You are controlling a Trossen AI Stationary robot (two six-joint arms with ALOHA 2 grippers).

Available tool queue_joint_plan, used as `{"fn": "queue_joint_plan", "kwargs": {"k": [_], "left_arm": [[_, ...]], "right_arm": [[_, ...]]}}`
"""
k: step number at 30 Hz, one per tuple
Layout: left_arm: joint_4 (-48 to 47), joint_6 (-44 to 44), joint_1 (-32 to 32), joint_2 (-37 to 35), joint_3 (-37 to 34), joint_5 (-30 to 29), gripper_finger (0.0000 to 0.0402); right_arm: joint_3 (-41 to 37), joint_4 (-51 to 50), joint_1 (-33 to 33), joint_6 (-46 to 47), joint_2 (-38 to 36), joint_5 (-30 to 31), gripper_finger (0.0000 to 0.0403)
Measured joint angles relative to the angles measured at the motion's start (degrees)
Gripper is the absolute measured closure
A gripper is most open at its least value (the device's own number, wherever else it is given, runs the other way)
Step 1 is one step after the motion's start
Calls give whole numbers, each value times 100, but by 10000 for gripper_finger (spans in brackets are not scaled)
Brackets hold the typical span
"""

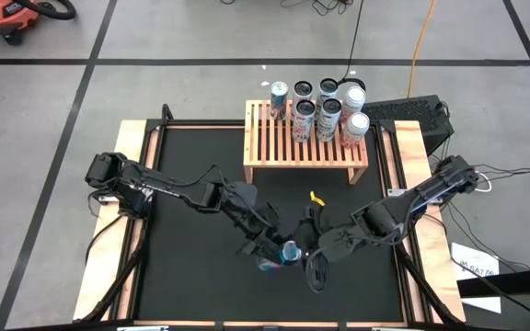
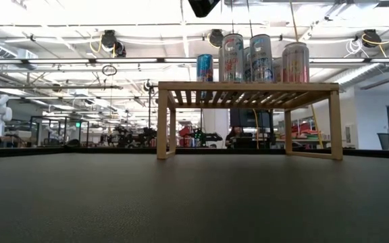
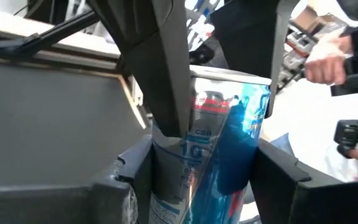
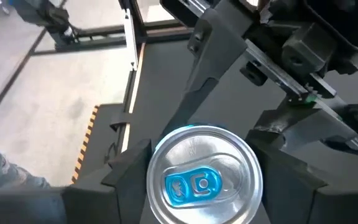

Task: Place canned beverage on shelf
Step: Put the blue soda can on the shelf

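A blue and silver canned beverage (image 1: 283, 254) hangs tilted above the black mat near the table's front edge, with both grippers on it. My left gripper (image 1: 267, 257) comes from the table's left and is shut on the can (image 3: 222, 143). My right gripper (image 1: 299, 250) comes from the right and is shut on the can (image 4: 204, 177) near its top. The light-wood shelf (image 1: 306, 147) stands at the far side on its short legs, with several cans (image 2: 258, 57) along its far part. The low view shows the shelf (image 2: 248, 88) but neither gripper. My left gripper has the can's side wall (image 3: 166, 168) between its two fingers (image 3: 135, 180), one on each side, below where the right fingers sit. It comes almost level from the table's left. The can is tilted and clear of the mat. My right gripper pinches the can's top end just under the rim (image 4: 157, 168) between its two fingers (image 4: 126, 171). It slants down from the table's right. The lid with its blue tab (image 4: 191, 185) faces the wrist camera, and the can is lifted clear.
A small yellow thing (image 1: 316, 197) is on my right arm, above the mat. The front half of the shelf's slats (image 1: 293, 156) is bare. A black box (image 1: 412, 115) sits at the far right corner. A person's hand (image 3: 328, 59) shows beyond the table.
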Motion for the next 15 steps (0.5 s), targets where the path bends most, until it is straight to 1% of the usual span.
{"fn": "queue_joint_plan", "kwargs": {"k": [3,5,7,9,13,15], "left_arm": [[169,114,0,0,-7,35,212],[218,367,4,4,-7,12,202],[257,568,4,4,-7,-123,190],[317,741,23,0,-4,-364,186],[518,895,122,0,-7,-775,193],[565,1143,229,-59,-7,-1019,196]], "right_arm": [[9,35,0,46,-34,9,152],[9,15,2,16,-93,10,136],[2,-103,-11,155,-242,223,122],[0,-302,-9,446,-475,623,114],[2,-739,-31,1144,-1137,1933,115],[4,-936,-24,1320,-1463,2312,119]]}}
